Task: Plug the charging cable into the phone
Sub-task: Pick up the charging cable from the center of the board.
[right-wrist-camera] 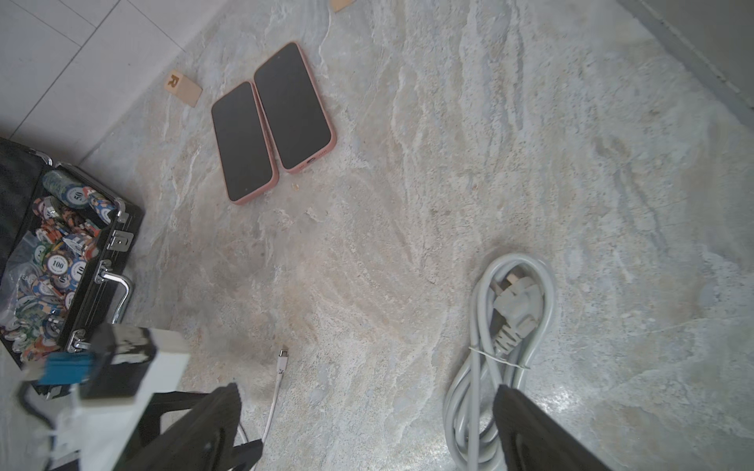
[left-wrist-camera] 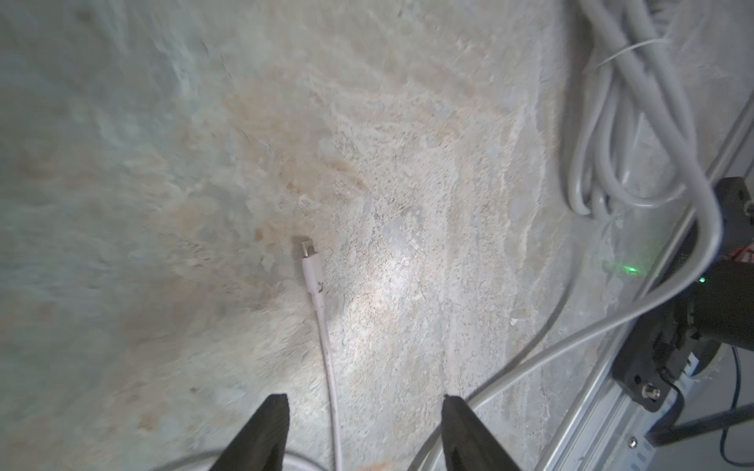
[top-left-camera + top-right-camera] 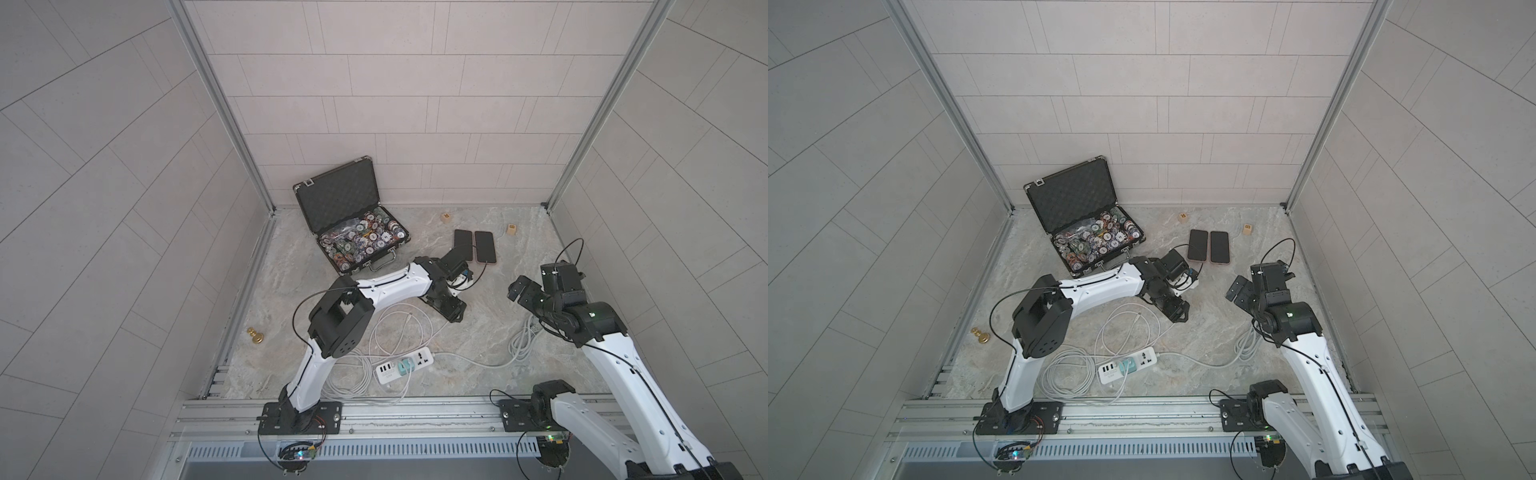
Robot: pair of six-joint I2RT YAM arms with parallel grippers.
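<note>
Now, charging cable (image 2: 313, 281) loose; left tool (image 2: 363, 399) parted

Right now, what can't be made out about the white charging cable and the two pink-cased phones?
- White charging cable's plug: blurred in the left wrist view, tiny in the right wrist view; connector type unreadable.
- Pink-cased phone nearer the black chip case: near end partly covered by the left arm's wrist in a top view; port unseen in the right wrist view.
</note>
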